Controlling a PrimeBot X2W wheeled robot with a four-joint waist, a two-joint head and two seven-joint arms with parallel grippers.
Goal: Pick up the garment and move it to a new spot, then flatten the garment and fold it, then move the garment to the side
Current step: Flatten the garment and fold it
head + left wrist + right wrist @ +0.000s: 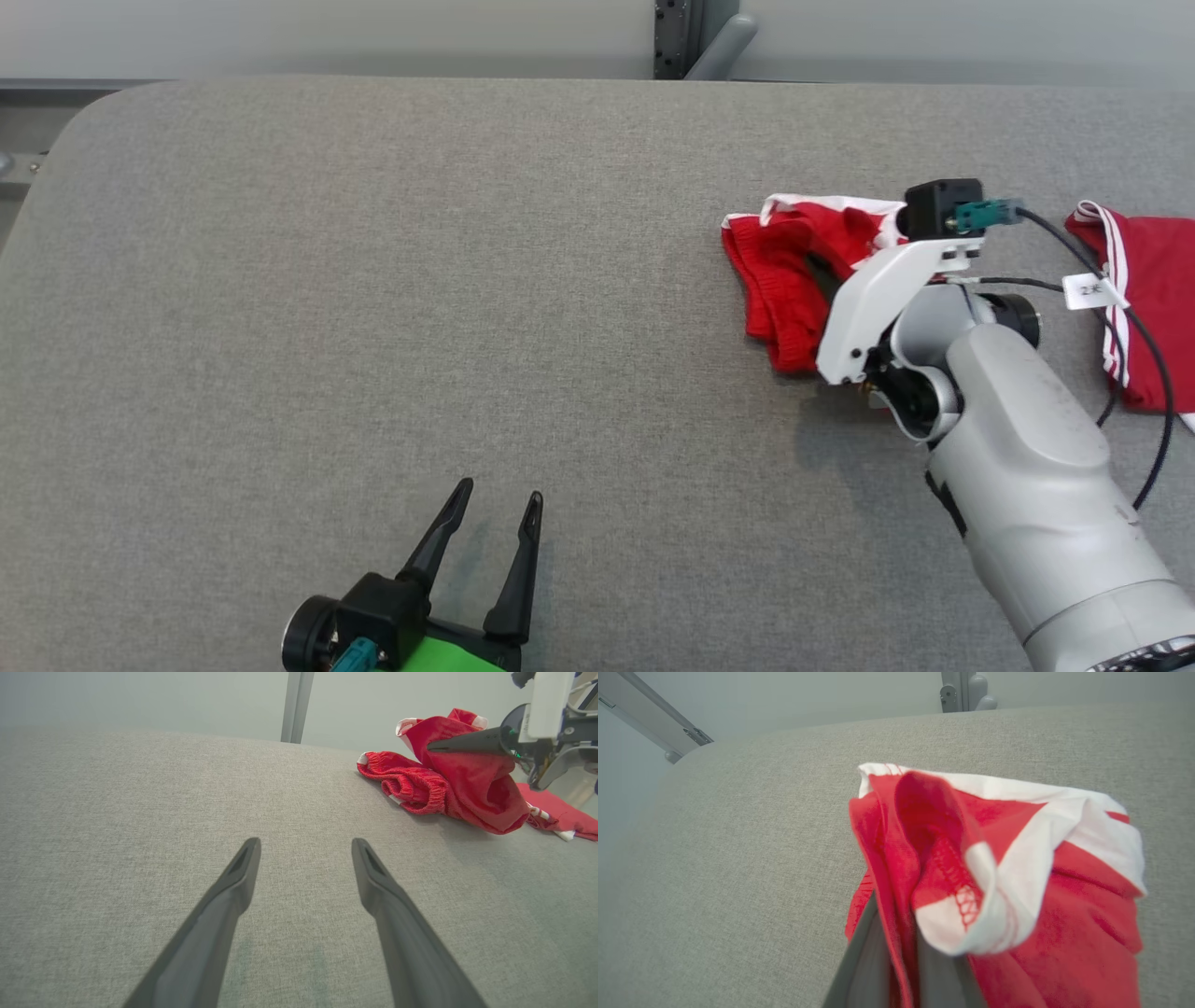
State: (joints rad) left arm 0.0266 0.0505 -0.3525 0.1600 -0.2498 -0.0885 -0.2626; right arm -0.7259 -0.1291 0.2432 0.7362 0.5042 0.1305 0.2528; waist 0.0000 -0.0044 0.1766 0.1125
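The red shorts [784, 280] sit bunched at centre right of the head view, one fold raised. My right gripper [899, 970] pinches that fold. My left gripper [499, 493], fingers spread, idles lower centre, well apart.

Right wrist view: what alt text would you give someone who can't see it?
A crumpled red garment with white trim is pinched between two dark jaws rising from the bottom edge. Behind it stretches a grey fabric-covered table, with a pale wall beyond.
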